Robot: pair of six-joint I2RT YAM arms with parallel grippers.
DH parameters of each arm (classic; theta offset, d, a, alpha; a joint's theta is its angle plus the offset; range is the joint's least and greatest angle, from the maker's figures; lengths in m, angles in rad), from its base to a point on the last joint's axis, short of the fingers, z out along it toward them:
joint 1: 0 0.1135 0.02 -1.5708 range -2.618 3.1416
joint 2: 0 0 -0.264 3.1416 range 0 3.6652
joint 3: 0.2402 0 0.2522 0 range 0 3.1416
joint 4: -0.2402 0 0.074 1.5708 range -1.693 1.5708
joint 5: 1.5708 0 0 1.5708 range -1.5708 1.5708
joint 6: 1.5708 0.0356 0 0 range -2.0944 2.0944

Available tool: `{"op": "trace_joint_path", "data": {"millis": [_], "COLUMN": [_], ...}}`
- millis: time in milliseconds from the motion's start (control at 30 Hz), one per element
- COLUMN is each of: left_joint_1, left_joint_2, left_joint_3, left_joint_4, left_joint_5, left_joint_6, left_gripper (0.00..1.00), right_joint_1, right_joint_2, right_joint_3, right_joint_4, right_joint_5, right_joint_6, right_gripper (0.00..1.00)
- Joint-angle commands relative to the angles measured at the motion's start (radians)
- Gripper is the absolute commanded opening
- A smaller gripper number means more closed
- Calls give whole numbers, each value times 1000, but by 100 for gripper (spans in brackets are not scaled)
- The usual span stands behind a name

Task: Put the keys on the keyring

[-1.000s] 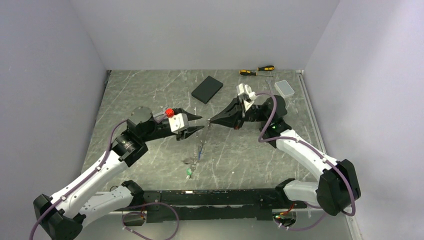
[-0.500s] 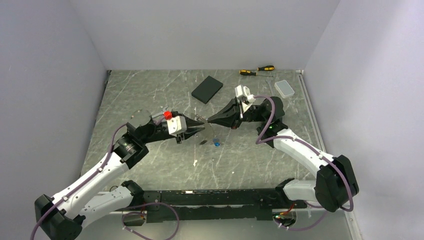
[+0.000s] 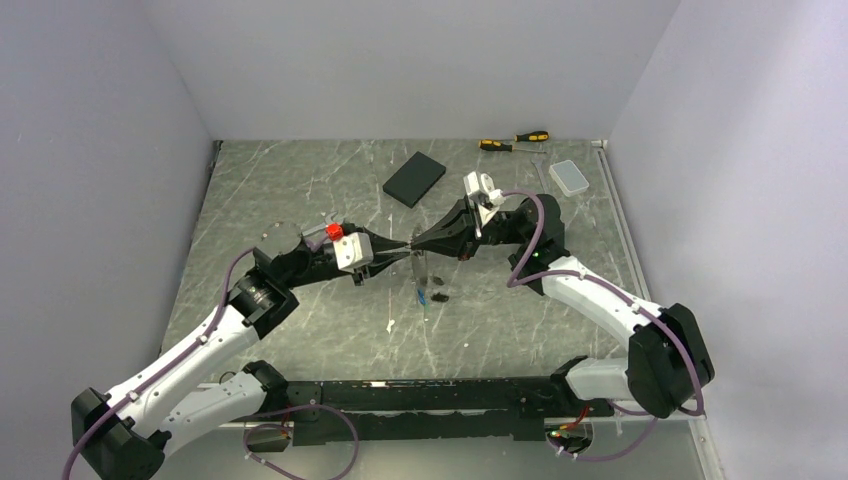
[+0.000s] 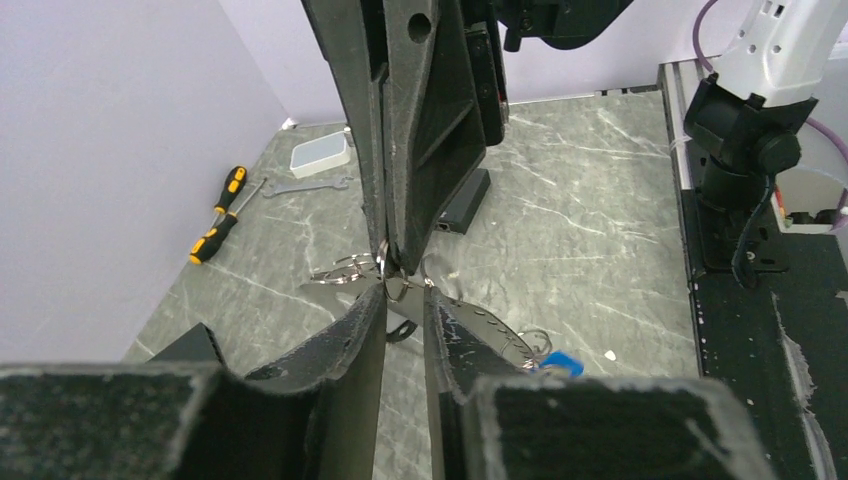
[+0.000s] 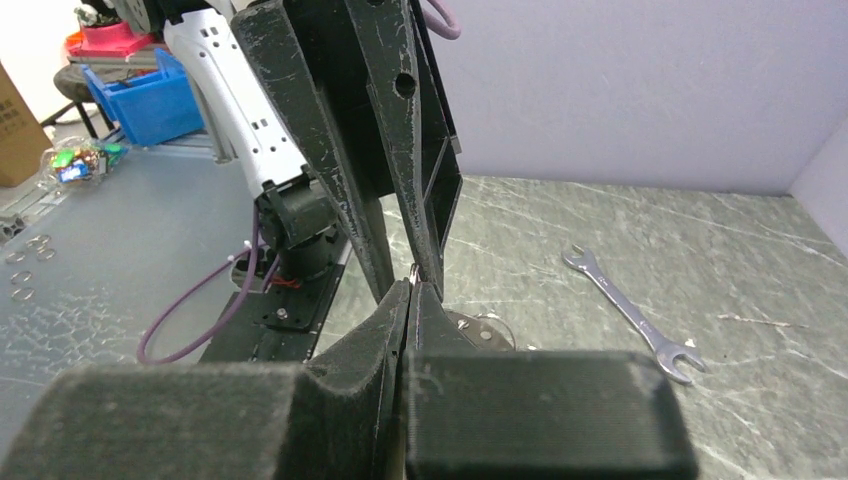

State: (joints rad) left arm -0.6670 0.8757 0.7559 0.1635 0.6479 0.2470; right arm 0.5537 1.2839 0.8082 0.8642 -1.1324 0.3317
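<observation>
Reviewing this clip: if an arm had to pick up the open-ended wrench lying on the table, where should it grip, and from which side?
Probably mid-shank on the wrench, coming straight down from above with the fingers across its narrow width. It lies flat on the table, so no side offers an edge to get under, and the shank is slimmer than either head.

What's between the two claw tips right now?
The keyring sits where the left claw and right claw tips meet, keys dangling below; the left wrist view shows it.
</observation>
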Motion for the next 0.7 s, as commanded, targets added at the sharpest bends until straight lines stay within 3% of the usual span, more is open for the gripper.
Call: {"op": "trace_joint_path", "data": {"millis": [0,333,467,667], "left_joint_1": [4,4,5,4], "left_joint_2": [-5,3,3,5], "left_joint_3": [-9,-18,-25,-22], "left_joint_4": [60,86,100,74], "left_joint_5": [-8,-18,-25,-35], "left_joint_6": [0,-8,-7,28], "left_gripper": [22,15,0,0], "right_joint_1": [8,20,27,38], "right_joint_2": [-6,1,6,4], "right_joint_3": [42,48,49,44], "right_joint_4": [84,91,111,74], "right_joint_5": [-5,-10,-14,-1], "right_joint_6": [-1,5,20,7], "right_gripper": [0,0,0,2]}}
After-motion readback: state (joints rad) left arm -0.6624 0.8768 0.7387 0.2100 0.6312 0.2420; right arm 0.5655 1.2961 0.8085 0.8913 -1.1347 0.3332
